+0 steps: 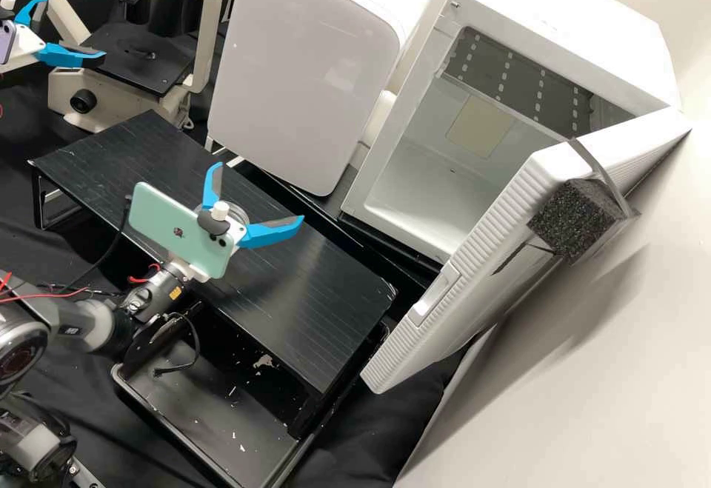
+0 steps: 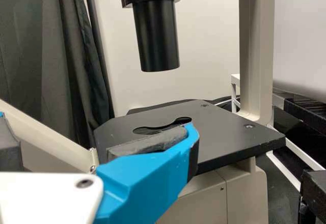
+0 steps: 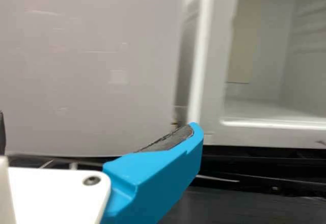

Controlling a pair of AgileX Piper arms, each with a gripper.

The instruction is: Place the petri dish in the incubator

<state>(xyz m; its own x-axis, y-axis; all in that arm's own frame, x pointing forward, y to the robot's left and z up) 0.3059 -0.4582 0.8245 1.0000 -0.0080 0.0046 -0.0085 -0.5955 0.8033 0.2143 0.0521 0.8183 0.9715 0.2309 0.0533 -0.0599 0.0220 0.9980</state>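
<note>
"High view?"
"I have the right gripper [image 1: 258,193] above the black table [image 1: 311,281], spread wide. My left gripper [image 1: 72,29], also wide, is by the microscope [image 1: 209,36]. The incubator [image 1: 578,21] stands with its door [image 1: 474,251] open."
"Left wrist?"
"I see a blue finger [image 2: 147,180] before the black stage [image 2: 229,132]."
"Right wrist?"
"White cabinet [image 3: 91,71], and beside it the incubator's opening."

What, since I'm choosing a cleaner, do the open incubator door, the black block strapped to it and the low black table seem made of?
Door: probably moulded plastic, satin white, with a ribbed edge. Block: likely matt foam, judging by its coarse, pitted surface. Table: satin black top with slat-like lines; wood or plastic, I can't tell which.
</note>
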